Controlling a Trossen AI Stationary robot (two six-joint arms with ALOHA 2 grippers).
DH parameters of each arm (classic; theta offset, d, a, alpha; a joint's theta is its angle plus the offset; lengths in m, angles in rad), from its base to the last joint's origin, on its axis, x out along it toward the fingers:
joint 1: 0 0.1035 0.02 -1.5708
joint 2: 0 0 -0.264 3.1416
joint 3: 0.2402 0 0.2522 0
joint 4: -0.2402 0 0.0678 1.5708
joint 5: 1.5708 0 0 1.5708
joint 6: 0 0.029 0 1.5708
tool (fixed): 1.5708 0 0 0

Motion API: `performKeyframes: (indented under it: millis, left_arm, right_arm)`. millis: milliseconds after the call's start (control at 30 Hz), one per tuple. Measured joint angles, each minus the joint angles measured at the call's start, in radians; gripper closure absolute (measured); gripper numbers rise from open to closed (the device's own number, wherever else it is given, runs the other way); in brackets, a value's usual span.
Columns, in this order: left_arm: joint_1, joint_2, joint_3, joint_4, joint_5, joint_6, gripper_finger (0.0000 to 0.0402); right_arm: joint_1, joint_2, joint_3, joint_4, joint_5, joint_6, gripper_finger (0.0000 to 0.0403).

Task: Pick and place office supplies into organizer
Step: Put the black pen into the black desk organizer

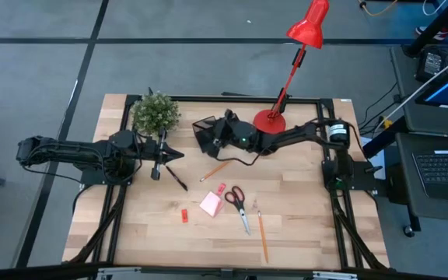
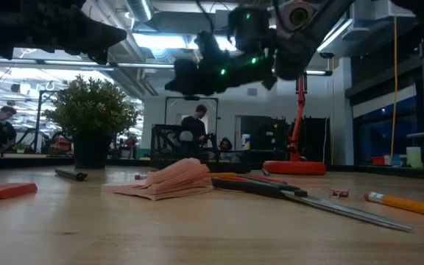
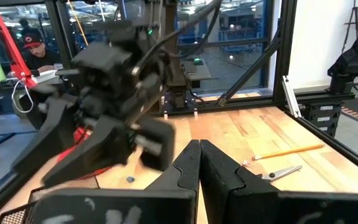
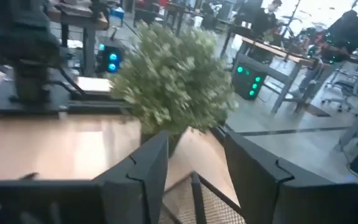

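Now | mesh black organizer [image 1: 205, 134] | fanned pink note pad [image 1: 211, 204] | wooden table [image 1: 302, 225]

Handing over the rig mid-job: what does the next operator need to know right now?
Left gripper: shut, nothing seen in it, raised beside the plant.
Right gripper: open, empty, over the organizer.
On the table: scissors, note pad, red block, two pencils, a black pen.
Done: the organizer's contents are hidden.
Left: all of these.
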Motion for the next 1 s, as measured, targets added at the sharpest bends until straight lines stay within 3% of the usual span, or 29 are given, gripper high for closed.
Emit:
performKeyframes:
  millis: [233, 533, 800, 867, 1000]
  left_arm:
    - [0.0, 0.0, 0.0, -0.011, 0.0, 0.018, 0.04]
    - [0.0, 0.0, 0.0, -0.008, 0.0, 0.019, 0.0399]
    - [-0.031, 0.0, 0.0, -0.004, 0.004, 0.022, 0.0399]
    - [-0.044, 0.0, 0.007, -0.051, 0.004, -0.037, 0.04]
    - [-0.091, 0.013, 0.051, -0.213, -0.069, -0.081, 0.04]
  right_arm:
    - [0.082, -0.151, -0.169, 0.189, 0.001, -0.026, 0.0252]
    - [0.193, -0.353, -0.445, 0.274, 0.048, 0.01, 0.0296]
    - [0.291, -0.516, -0.569, 0.252, 0.108, 0.026, 0.0378]
    - [0.313, -0.551, -0.608, 0.242, 0.106, 0.037, 0.0395]
    - [0.338, -0.6, -0.685, 0.233, 0.118, 0.095, 0.0393]
